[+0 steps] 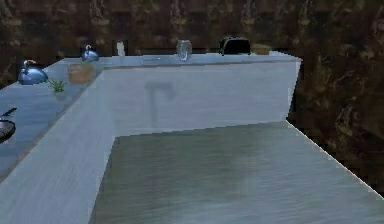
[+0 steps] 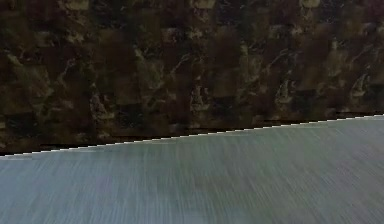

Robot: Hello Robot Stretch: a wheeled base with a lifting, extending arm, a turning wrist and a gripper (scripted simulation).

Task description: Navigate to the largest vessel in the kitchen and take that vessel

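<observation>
Blue kettle [image 1: 33,73], likely the target vessel, sits on the pale counter [image 1: 200,95] at the forward view's left (gripper state: cannot tell).

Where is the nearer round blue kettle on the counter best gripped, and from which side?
Take the nearer round blue kettle by its top handle, probably from the floor side: it stands upright on the pale counter; its body bulges.

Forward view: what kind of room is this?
Probably a kitchen. An L-shaped counter runs along the dark wall, and on it stand a blue kettle, a clear glass vessel and a black toaster-like appliance.
</observation>
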